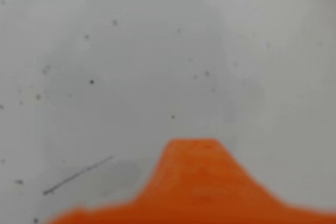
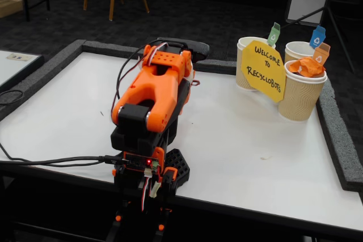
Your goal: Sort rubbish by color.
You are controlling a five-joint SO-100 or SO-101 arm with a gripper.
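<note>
Orange wad [image 2: 306, 67] crumpled in front cup [image 2: 302, 97]; no clear axis.

In the fixed view, only the orange crumpled wad [image 2: 305, 67] shows, sitting in the nearest cup [image 2: 300, 97].

wrist view: close, facing down at table [image 1: 157, 51] | fixed view: behind arm [image 2: 153, 100], high, oblique

**Soft wrist view, sharp fixed view**

The wrist view is blurred: the orange plastic gripper finger [image 1: 194, 182] is out of focus against the evenly lit white speckled tabletop [image 1: 157, 51]. The fixed view is crisp, with bright overhead light, faint shadows and a dim dark floor beyond.
</note>
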